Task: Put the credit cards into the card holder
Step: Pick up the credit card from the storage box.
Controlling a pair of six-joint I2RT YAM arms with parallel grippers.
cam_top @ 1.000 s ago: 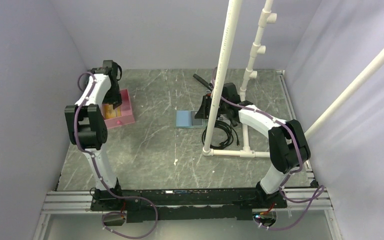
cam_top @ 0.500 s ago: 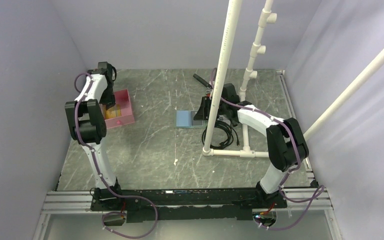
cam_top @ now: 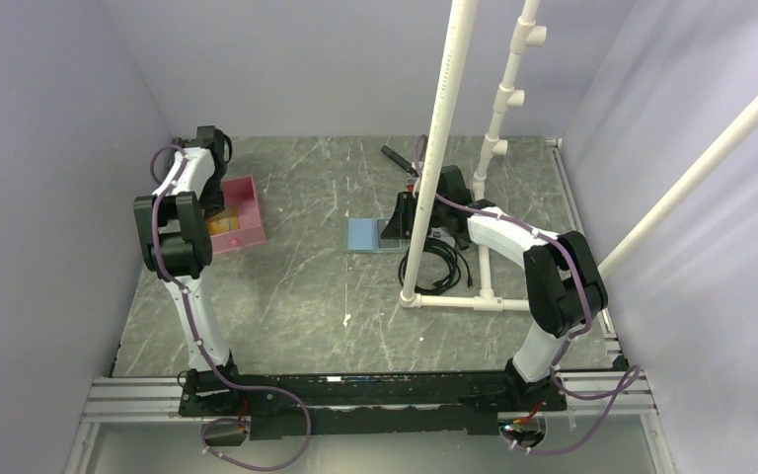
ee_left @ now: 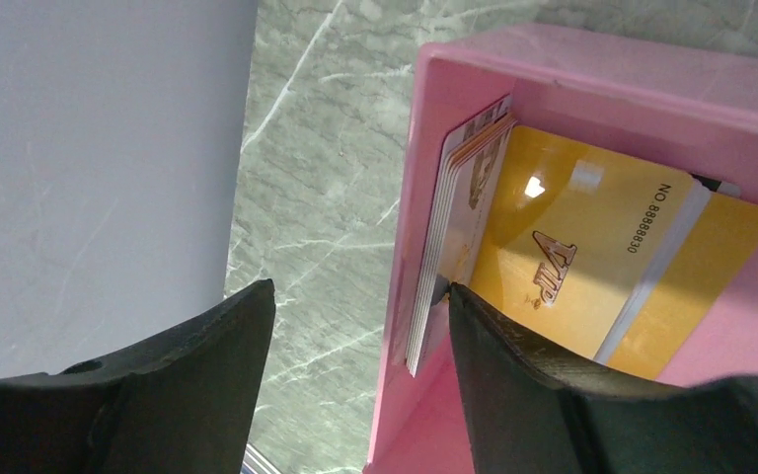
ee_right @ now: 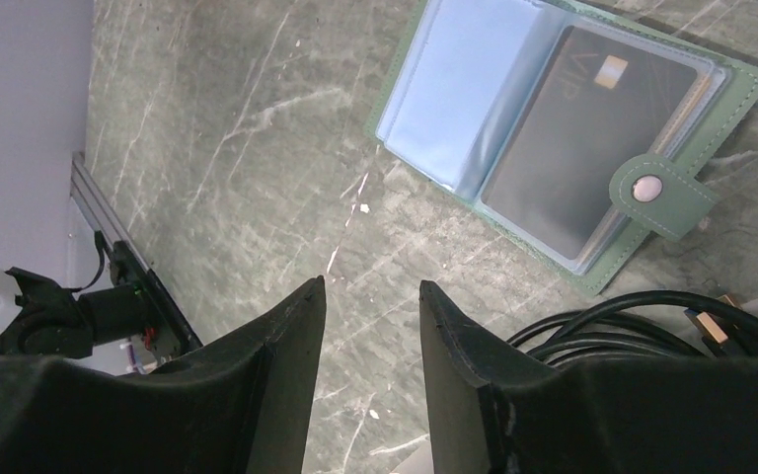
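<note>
Lavender walls [cam_top: 355,59], grey marbled tbl [cam_top: 306,286], white PVC pipes [cam_top: 441,148].

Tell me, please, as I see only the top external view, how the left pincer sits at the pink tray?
Observer: The left pincer is open and straddles the wall of the pink tray, one finger outside and one inside, next to a stack of cards standing on edge.
Operator: Thank you. Is anything else in that tray?
Observer: Yes, a yellow card marked VIP lies beside the stack.
Operator: And does the card holder hold anything?
Observer: The card holder lies open with a black card in one clear sleeve.
</note>
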